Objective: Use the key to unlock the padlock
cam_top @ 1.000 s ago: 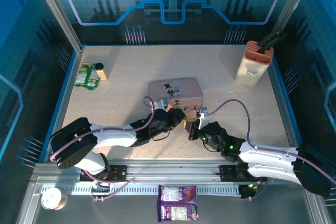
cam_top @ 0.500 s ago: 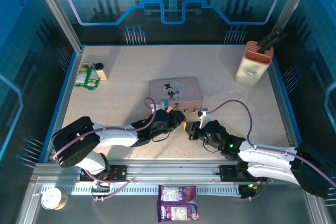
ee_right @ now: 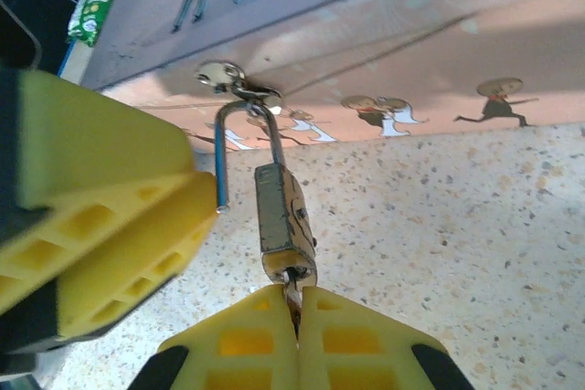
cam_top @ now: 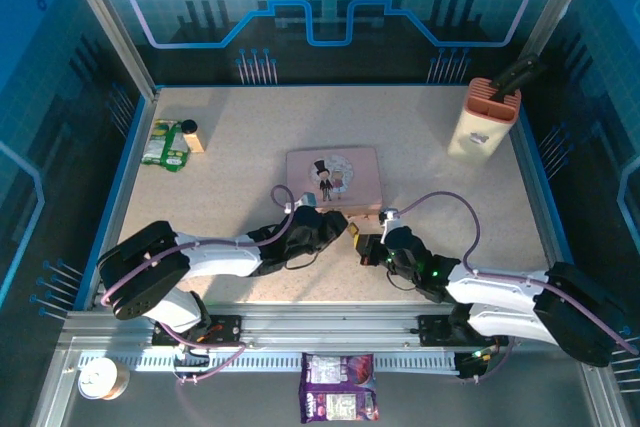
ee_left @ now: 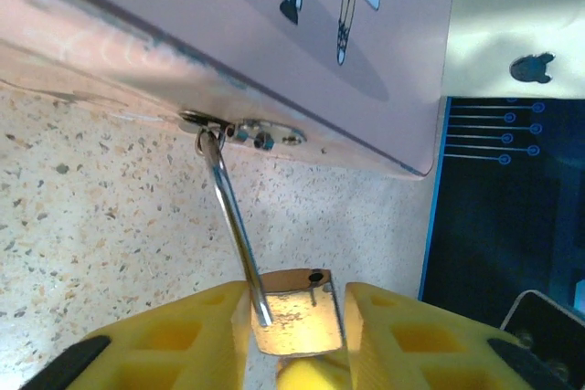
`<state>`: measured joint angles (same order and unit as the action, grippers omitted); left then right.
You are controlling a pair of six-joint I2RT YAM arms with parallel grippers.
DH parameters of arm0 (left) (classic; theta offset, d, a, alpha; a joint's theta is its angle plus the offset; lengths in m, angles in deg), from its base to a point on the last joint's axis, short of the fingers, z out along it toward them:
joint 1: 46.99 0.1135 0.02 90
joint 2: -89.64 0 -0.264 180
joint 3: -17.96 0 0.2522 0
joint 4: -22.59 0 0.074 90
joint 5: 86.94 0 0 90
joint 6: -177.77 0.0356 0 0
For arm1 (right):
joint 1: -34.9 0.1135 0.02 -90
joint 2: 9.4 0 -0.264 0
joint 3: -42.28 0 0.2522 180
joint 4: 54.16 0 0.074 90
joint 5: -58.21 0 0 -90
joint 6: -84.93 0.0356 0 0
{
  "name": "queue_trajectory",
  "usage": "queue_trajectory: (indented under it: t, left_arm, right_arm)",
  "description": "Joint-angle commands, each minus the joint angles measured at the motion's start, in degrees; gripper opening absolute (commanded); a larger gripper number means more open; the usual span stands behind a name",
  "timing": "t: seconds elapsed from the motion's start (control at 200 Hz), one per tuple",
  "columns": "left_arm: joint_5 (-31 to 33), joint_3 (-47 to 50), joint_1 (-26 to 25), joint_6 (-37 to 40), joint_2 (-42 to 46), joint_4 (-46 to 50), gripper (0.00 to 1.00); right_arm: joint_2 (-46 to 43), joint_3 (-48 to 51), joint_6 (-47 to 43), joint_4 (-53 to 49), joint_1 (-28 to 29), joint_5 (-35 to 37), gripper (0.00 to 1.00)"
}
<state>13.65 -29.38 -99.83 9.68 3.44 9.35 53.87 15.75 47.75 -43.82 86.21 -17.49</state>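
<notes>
Leverage explains the hold: right gripper [ee_right: 294, 331] pinches the key [ee_right: 292, 291] seated in the padlock [ee_right: 279, 216], whose long axis runs out from the pink tin [ee_right: 411, 52], keyway end away, shackle [ee_right: 224, 148] hooked in the tin's hasp [ee_right: 228, 79] with one leg free; left gripper [ee_left: 297, 317] opens beside that free leg, not gripping the padlock
</notes>
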Motion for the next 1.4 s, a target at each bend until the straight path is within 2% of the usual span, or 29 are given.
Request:
queue_trajectory:
  t: [0.0, 0.195, 0.31, 0.46, 0.545, 0.72, 0.835, 0.941, 1.106, 1.391]
  left_arm:
    - [-0.5, -0.6, 0.9, 0.5, 1.8, 2.2, 0.41]
    - [0.2, -1.0, 4.1, 5.3, 7.4, 12.9, 0.53]
    - [2.2, -5.5, 6.6, 14.3, 11.4, 25.3, 0.63]
    - [2.2, -13.1, 11.7, 28.1, 11.0, 38.7, 0.78]
    - [-1.1, -16.4, 15.5, 35.8, 10.4, 42.9, 0.81]
    - [0.9, -20.9, 19.8, 44.3, 10.3, 51.4, 0.87]
    - [-1.1, -20.7, 22.7, 45.4, 9.3, 50.9, 0.89]
    - [-6.5, -20.5, 24.7, 45.7, 6.7, 48.8, 0.89]
    - [-10.5, -20.5, 24.8, 44.8, 2.8, 45.5, 0.88]
    - [-12.6, -18.6, 24.8, 43.5, -0.5, 40.4, 0.87]
  right_arm:
    - [2.2, 0.0, 2.6, 0.9, -0.7, 1.8, 0.00]
    - [5.1, 0.4, 4.2, 3.7, -0.7, 0.8, 0.00]
    - [5.3, 0.0, 4.2, 3.6, -0.7, 1.1, 0.00]
    - [6.2, -0.8, 4.2, 4.3, -0.6, 0.7, 0.00]
    - [7.3, -1.2, 4.7, 5.4, -0.6, 0.5, 0.00]
    - [9.5, -2.5, 5.0, 7.3, 0.3, 0.9, 0.00]
    - [11.2, -3.1, 5.1, 8.5, 0.7, 1.1, 0.00]
    - [12.4, -3.4, 5.5, 9.9, 0.7, 0.7, 0.00]
    - [14.6, -4.3, 6.1, 11.3, 0.7, -0.4, 0.00]
    - [19.7, -4.7, 8.2, 16.8, 0.7, -2.5, 0.00]
